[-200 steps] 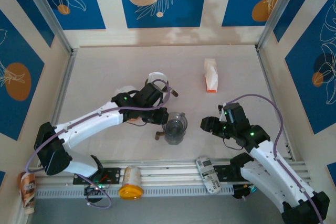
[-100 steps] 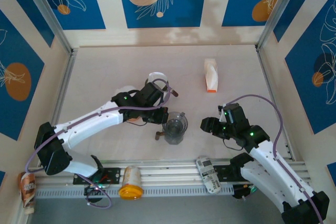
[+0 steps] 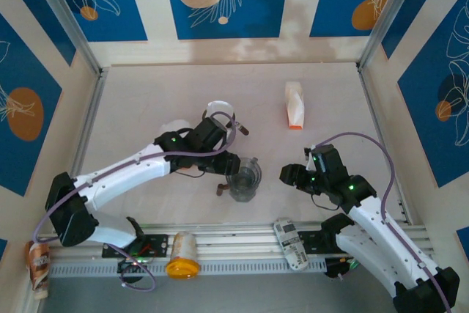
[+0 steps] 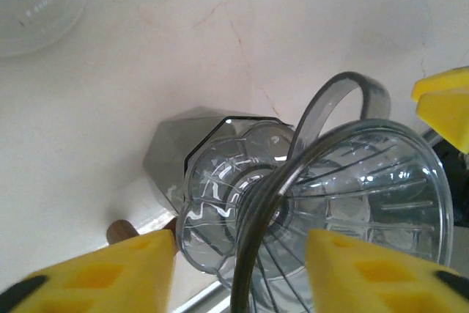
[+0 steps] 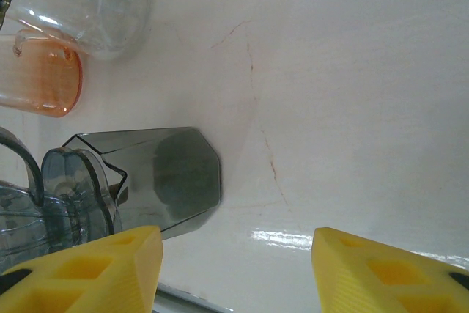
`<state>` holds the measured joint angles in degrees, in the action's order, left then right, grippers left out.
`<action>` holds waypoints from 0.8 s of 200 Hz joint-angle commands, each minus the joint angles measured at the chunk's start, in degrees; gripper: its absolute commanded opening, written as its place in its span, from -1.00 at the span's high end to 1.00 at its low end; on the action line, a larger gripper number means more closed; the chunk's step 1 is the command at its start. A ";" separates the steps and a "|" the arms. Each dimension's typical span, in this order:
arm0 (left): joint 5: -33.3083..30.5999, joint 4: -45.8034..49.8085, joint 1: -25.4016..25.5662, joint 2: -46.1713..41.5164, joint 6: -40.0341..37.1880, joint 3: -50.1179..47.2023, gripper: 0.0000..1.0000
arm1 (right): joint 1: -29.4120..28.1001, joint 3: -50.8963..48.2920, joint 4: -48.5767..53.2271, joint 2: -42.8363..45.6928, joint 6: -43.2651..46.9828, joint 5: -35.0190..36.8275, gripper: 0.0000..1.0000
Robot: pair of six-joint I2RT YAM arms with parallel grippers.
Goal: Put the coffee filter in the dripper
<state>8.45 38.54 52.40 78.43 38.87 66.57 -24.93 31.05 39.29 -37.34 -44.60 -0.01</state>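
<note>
Left claw (image 4: pixel 242 254) is opening up from shut, straddling the dripper (image 4: pixel 352 181), gripping nothing; right claw (image 5: pixel 234 243) is idling open, farther away.

Your pale, faintly veined tabletop (image 3: pixel 146 100), smoky clear dripper (image 3: pixel 244 178) standing near its front middle, white packet with an orange end (image 3: pixel 294 105) lying well behind to the right, clear glass vessel (image 5: pixel 88 5) touching an orange cup (image 5: pixel 40 82) off to the dripper's left

Dripper (image 4: pixel 366 181) smoky grey; tbl (image 4: pixel 146 56) cream w/ veins.

Left end effector (image 4: pixel 242 265) opened, stayed at dripper (image 4: pixel 366 196).
</note>
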 commanded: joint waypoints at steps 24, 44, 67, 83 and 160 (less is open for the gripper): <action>-5.77 -1.00 0.42 -7.37 -1.15 0.95 -0.57 | -0.22 0.85 -0.69 -1.13 1.20 -0.02 -0.14; -8.07 -3.55 0.41 -11.38 -2.12 -0.08 -1.00 | 0.33 3.83 -1.81 -4.58 2.81 1.99 -0.14; -9.82 -7.26 0.41 -15.66 -2.40 -3.36 -1.00 | 2.14 9.33 -3.77 -11.80 5.13 3.64 -0.14; -10.36 -9.91 0.44 -18.28 -2.29 -6.10 -1.00 | 3.83 13.76 -5.55 -17.74 6.97 4.76 -0.13; -8.91 -14.89 0.51 -24.36 -1.13 -13.60 -1.00 | 14.86 37.00 -8.43 -49.60 12.33 12.95 0.18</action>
<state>-0.71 26.83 52.40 55.96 37.41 54.24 -10.83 61.36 30.65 -79.85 -35.18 9.13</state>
